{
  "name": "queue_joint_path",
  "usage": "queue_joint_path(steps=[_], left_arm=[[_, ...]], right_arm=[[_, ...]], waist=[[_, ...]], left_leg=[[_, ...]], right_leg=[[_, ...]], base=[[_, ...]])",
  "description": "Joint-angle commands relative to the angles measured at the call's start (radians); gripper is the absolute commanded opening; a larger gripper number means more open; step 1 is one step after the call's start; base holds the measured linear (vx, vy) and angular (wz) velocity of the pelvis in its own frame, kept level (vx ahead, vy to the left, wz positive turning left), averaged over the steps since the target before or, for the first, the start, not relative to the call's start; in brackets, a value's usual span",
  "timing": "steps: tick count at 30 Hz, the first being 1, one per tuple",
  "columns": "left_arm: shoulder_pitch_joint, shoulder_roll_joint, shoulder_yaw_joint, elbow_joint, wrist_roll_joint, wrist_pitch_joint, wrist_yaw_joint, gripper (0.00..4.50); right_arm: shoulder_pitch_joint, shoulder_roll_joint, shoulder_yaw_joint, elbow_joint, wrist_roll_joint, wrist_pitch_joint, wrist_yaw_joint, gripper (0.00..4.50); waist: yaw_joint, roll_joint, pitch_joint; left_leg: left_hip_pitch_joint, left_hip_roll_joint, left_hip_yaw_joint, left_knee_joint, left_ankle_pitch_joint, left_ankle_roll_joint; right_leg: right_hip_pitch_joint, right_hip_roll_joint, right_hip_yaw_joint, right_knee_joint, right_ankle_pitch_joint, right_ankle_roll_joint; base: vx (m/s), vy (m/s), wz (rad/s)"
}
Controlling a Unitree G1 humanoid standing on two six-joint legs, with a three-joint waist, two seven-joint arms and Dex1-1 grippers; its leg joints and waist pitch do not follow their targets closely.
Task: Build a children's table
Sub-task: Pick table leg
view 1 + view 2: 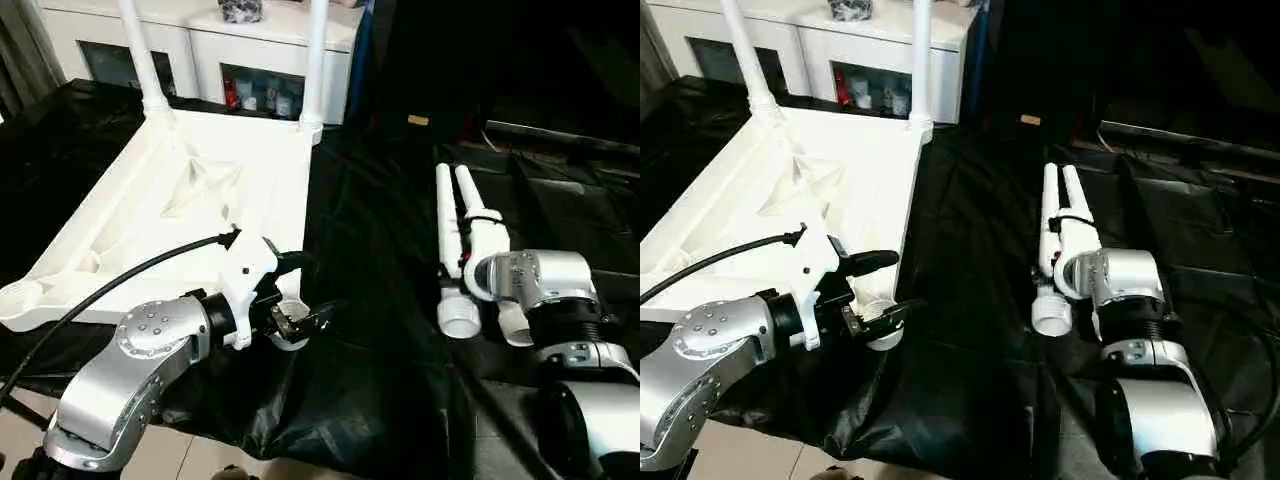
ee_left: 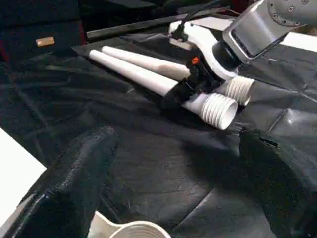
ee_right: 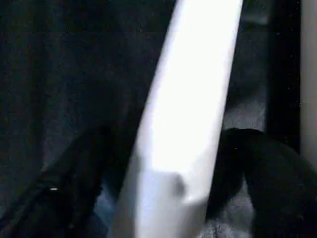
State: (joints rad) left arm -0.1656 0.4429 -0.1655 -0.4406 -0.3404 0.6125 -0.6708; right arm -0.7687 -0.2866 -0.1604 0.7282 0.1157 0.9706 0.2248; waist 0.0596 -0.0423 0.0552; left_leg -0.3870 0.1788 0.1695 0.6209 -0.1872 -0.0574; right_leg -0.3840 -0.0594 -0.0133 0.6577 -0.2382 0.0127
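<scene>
At centre right of the head view, two loose table legs [image 1: 452, 250] lie side by side on the black sheet [image 1: 380, 330], threaded ends toward the bottom of the frame. The right gripper [image 2: 184, 89] straddles one leg near that threaded end, its black fingers [image 3: 262, 163] either side of the tube; whether they have clamped cannot be told. The table top [image 1: 190, 220] lies upside down at upper left, with two legs [image 1: 315, 60] already standing in its far corner sockets. The left gripper [image 1: 296, 296], fingers well apart and empty, hovers at the near corner socket [image 1: 288, 325] at lower centre. In my judgement the step in hand is picking up the third leg. To do it well, the fingers should close squarely across the tube, not on the neighbouring leg, which lies touching or nearly so. The lift should go straight up, so the second leg is not rolled away. A grip near the threaded end leaves the long taper overhanging; the leg may swing or slip. The left gripper is well placed to steady the socket.
</scene>
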Motion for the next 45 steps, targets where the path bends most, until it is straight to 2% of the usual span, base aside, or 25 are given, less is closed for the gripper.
queue_joint_path(steps=[1, 2, 3, 5, 11, 13, 15, 16, 17, 18, 19, 20, 21, 22, 24, 32, 34, 36, 37, 38, 39, 40, 41, 43, 45], left_arm=[[-0.003, 0.007, -0.011, -0.02, -0.004, 0.009, -0.003, 4.5], [-0.006, 0.011, -0.014, -0.019, -0.003, 0.01, -0.007, 4.5], [-0.014, 0.018, -0.018, -0.017, -0.004, 0.011, -0.018, 4.5], [-0.023, 0.024, -0.02, -0.013, -0.008, 0.009, -0.03, 4.5], [-0.05, 0.041, -0.024, 0.012, -0.002, -0.003, -0.055, 4.5], [-0.062, 0.042, -0.028, 0.031, 0.007, -0.015, -0.055, 4.5], [-0.076, 0.039, -0.027, 0.057, 0.024, -0.028, -0.049, 4.5], [-0.08, 0.039, -0.025, 0.06, 0.023, -0.028, -0.05, 4.5], [-0.08, 0.039, -0.025, 0.06, 0.023, -0.028, -0.05, 4.5], [-0.087, 0.038, -0.017, 0.061, 0.012, -0.021, -0.057, 4.5], [-0.092, 0.039, -0.012, 0.063, 0.008, -0.021, -0.061, 4.5], [-0.095, 0.041, -0.01, 0.066, 0.005, -0.022, -0.064, 4.5], [-0.099, 0.042, -0.008, 0.071, 0.004, -0.024, -0.067, 4.5], [-0.111, 0.043, -0.004, 0.089, 0.005, -0.035, -0.071, 4.5], [-0.129, 0.038, 0.002, 0.12, 0.01, -0.053, -0.068, 4.5], [-0.167, 0.001, 0.023, 0.14, 0.02, -0.048, -0.013, 4.5], [-0.189, -0.031, 0.035, 0.16, 0.012, -0.047, 0.012, 4.5], [-0.251, -0.138, 0.08, 0.238, -0.029, 0.028, 0.118, 4.5], [-0.271, -0.173, 0.098, 0.262, -0.047, 0.057, 0.154, 4.5], [-0.296, -0.226, 0.139, 0.295, -0.094, 0.105, 0.199, 4.5], [-0.319, -0.275, 0.179, 0.327, -0.144, 0.142, 0.235, 4.5], [-0.347, -0.335, 0.229, 0.37, -0.221, 0.168, 0.264, 4.5], [-0.363, -0.36, 0.254, 0.398, -0.26, 0.178, 0.274, 4.5], [-0.397, -0.402, 0.299, 0.456, -0.306, 0.194, 0.305, 4.5], [-0.426, -0.429, 0.329, 0.498, -0.32, 0.198, 0.325, 4.5]], right_arm=[[-0.016, -0.001, -0.017, 0.027, 0.012, -0.003, 0.005, 3.86], [-0.016, 0.0, -0.02, 0.04, 0.015, -0.009, 0.002, 3.75], [-0.018, 0.001, -0.025, 0.057, 0.019, -0.018, -0.001, 3.73], [-0.021, 0.002, -0.032, 0.064, 0.022, -0.022, -0.006, 3.49], [-0.032, -0.001, -0.054, 0.082, 0.035, -0.035, -0.012, 3.04], [-0.038, -0.003, -0.071, 0.1, 0.044, -0.053, -0.019, 2.87], [-0.035, -0.004, -0.093, 0.103, 0.053, -0.065, -0.03, 2.6], [-0.032, -0.002, -0.1, 0.097, 0.056, -0.062, -0.033, 2.6], [-0.032, -0.002, -0.1, 0.097, 0.056, -0.062, -0.033, 2.5], [-0.027, 0.002, -0.113, 0.079, 0.065, -0.055, -0.038, 2.33], [-0.026, 0.005, -0.121, 0.067, 0.073, -0.049, -0.039, 2.33], [-0.026, 0.008, -0.127, 0.061, 0.079, -0.046, -0.04, 2.23], [-0.023, 0.011, -0.13, 0.051, 0.083, -0.052, -0.038, 2.14], [-0.018, 0.017, -0.137, 0.028, 0.096, -0.056, -0.031, 2.08], [-0.006, 0.028, -0.143, -0.016, 0.12, -0.07, -0.002, 1.94], [0.037, 0.049, -0.138, -0.137, 0.169, -0.06, 0.063, 1.84], [0.054, 0.058, -0.143, -0.18, 0.194, -0.074, 0.082, 1.84], [0.099, 0.078, -0.139, -0.286, 0.246, -0.141, 0.171, 1.84], [0.117, 0.085, -0.135, -0.326, 0.265, -0.162, 0.202, 1.84], [0.141, 0.092, -0.128, -0.377, 0.29, -0.18, 0.245, 1.84], [0.162, 0.1, -0.123, -0.426, 0.315, -0.188, 0.283, 1.84], [0.188, 0.107, -0.118, -0.486, 0.353, -0.18, 0.333, 1.83], [0.201, 0.11, -0.114, -0.517, 0.374, -0.177, 0.36, 1.83], [0.223, 0.112, -0.105, -0.572, 0.408, -0.165, 0.398, 1.83], [0.243, 0.114, -0.096, -0.622, 0.437, -0.152, 0.423, 1.83]], waist=[[0.002, 0.005, -0.06], [0.002, 0.004, -0.059], [0.001, 0.01, -0.059], [0.001, 0.012, -0.059], [0.001, 0.009, -0.058], [0.002, 0.012, -0.059], [0.003, 0.021, -0.06], [0.003, 0.034, -0.06], [0.0, 0.026, -0.06], [0.001, 0.033, -0.061], [0.001, 0.044, -0.061], [0.0, 0.038, -0.06], [0.001, 0.046, -0.061], [-0.001, 0.04, -0.06], [0.001, 0.037, -0.06], [0.012, 0.042, -0.065], [0.015, 0.041, -0.065], [0.022, 0.042, -0.065], [0.023, 0.027, -0.066], [0.029, 0.029, -0.066], [0.033, 0.026, -0.067], [0.034, 0.021, -0.066], [0.037, 0.022, -0.067], [0.037, 0.02, -0.067], [0.036, 0.021, -0.066]], left_leg=[[0.021, 0.035, -0.003, -0.078, -0.134, -0.069], [0.02, 0.035, -0.003, -0.079, -0.137, -0.07], [0.022, 0.035, -0.004, -0.08, -0.154, -0.078], [0.022, 0.036, -0.004, -0.08, -0.162, -0.083], [0.023, 0.035, -0.004, -0.081, -0.175, -0.087], [0.023, 0.035, -0.005, -0.081, -0.176, -0.089], [0.023, 0.035, -0.005, -0.081, -0.175, -0.093], [0.025, 0.034, -0.008, -0.081, -0.178, -0.098], [0.025, 0.034, -0.006, -0.081, -0.181, -0.097], [0.024, 0.033, -0.007, -0.081, -0.181, -0.098], [0.024, 0.032, -0.008, -0.08, -0.184, -0.101], [0.026, 0.032, -0.007, -0.081, -0.193, -0.1], [0.023, 0.032, -0.009, -0.08, -0.182, -0.096], [0.023, 0.031, -0.006, -0.08, -0.184, -0.091], [0.021, 0.03, -0.006, -0.079, -0.175, -0.08], [0.022, 0.035, -0.005, -0.078, -0.096, -0.051], [0.022, 0.036, -0.005, -0.079, -0.095, -0.05], [0.025, 0.036, -0.002, -0.076, -0.111, -0.049], [0.022, 0.037, 0.001, -0.077, -0.109, -0.041], [0.023, 0.037, -0.001, -0.076, -0.102, -0.035], [0.021, 0.037, 0.0, -0.074, -0.088, -0.025], [0.016, 0.034, -0.002, -0.074, -0.068, -0.009], [0.018, 0.034, -0.002, -0.073, -0.063, -0.001], [0.015, 0.034, -0.004, -0.073, -0.05, 0.02], [0.017, 0.034, -0.004, -0.073, -0.055, 0.029]], right_leg=[[0.031, -0.056, 0.031, -0.08, -0.057, -0.191], [0.031, -0.057, 0.031, -0.08, -0.06, -0.191], [0.03, -0.056, 0.031, -0.081, -0.07, -0.19], [0.029, -0.057, 0.031, -0.081, -0.076, -0.19], [0.028, -0.057, 0.03, -0.082, -0.086, -0.193], [0.03, -0.057, 0.031, -0.081, -0.08, -0.194], [0.029, -0.057, 0.031, -0.08, -0.067, -0.195], [0.029, -0.057, 0.03, -0.078, -0.059, -0.197], [0.029, -0.055, 0.03, -0.082, -0.054, -0.197], [0.031, -0.055, 0.029, -0.079, -0.042, -0.205], [0.031, -0.056, 0.029, -0.077, -0.036, -0.207], [0.03, -0.054, 0.029, -0.082, -0.04, -0.208], [0.034, -0.056, 0.029, -0.076, -0.025, -0.218], [0.034, -0.054, 0.029, -0.082, -0.028, -0.217], [0.036, -0.056, 0.03, -0.081, -0.034, -0.223], [0.039, -0.056, 0.028, -0.074, 0.047, -0.236], [0.041, -0.057, 0.029, -0.074, 0.06, -0.236], [0.038, -0.059, 0.031, -0.077, 0.055, -0.234], [0.044, -0.06, 0.033, -0.078, 0.064, -0.233], [0.043, -0.062, 0.033, -0.077, 0.068, -0.232], [0.046, -0.063, 0.033, -0.075, 0.087, -0.242], [0.051, -0.063, 0.032, -0.076, 0.097, -0.245], [0.05, -0.064, 0.032, -0.076, 0.099, -0.248], [0.05, -0.063, 0.031, -0.077, 0.088, -0.249], [0.047, -0.063, 0.031, -0.083, 0.073, -0.245]], base=[[0.0, 0.0, 0.0], [0.0, 0.0, 0.0], [0.0, 0.0, 0.0], [0.0, 0.0, 0.0], [0.0, 0.0, 0.0], [0.0, 0.0, 0.0], [0.0, 0.0, 0.0], [0.0, 0.0, 0.0], [0.0, 0.0, 0.0], [0.0, 0.0, 0.0], [0.0, 0.0, 0.0], [0.0, 0.0, 0.0], [0.0, 0.0, 0.0], [0.0, 0.0, 0.0], [0.0, 0.0, 0.0], [0.0, 0.0, 0.0], [0.0, 0.0, 0.0], [0.0, 0.0, 0.0], [0.0, 0.0, 0.0], [0.0, 0.0, 0.0], [0.0, 0.0, 0.0], [0.0, 0.0, 0.0], [0.0, 0.0, 0.0], [0.0, 0.0, 0.0], [0.0, 0.0, 0.0]])
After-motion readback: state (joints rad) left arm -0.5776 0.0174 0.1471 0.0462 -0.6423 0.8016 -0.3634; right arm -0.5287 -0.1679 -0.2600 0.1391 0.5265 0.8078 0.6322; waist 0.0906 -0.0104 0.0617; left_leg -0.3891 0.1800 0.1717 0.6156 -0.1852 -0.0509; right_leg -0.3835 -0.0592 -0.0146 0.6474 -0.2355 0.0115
